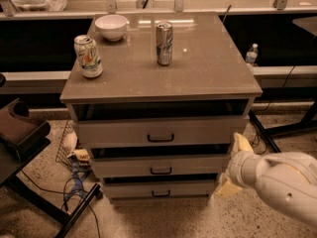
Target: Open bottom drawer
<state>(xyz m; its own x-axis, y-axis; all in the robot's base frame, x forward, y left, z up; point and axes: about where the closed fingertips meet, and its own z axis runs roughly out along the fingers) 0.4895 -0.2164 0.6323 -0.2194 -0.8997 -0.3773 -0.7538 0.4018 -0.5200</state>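
Note:
The bottom drawer (158, 189) is the lowest and narrowest-looking of three grey-beige fronts, with a small black bar handle (160, 194) at its centre. It sits flush under the middle drawer (158, 166) and the top drawer (158, 132). My gripper (232, 167) shows as yellowish fingers at the end of the white arm (277, 182), at the cabinet's right front corner, level with the middle and bottom drawers and to the right of the handle.
On the cabinet top (198, 68) stand a white bowl (111, 26), a green-and-white can (88, 56) and a silver can (164, 43). A dark chair (20, 138) and cables (74, 182) lie on the floor at left. A water bottle (251, 54) stands behind at right.

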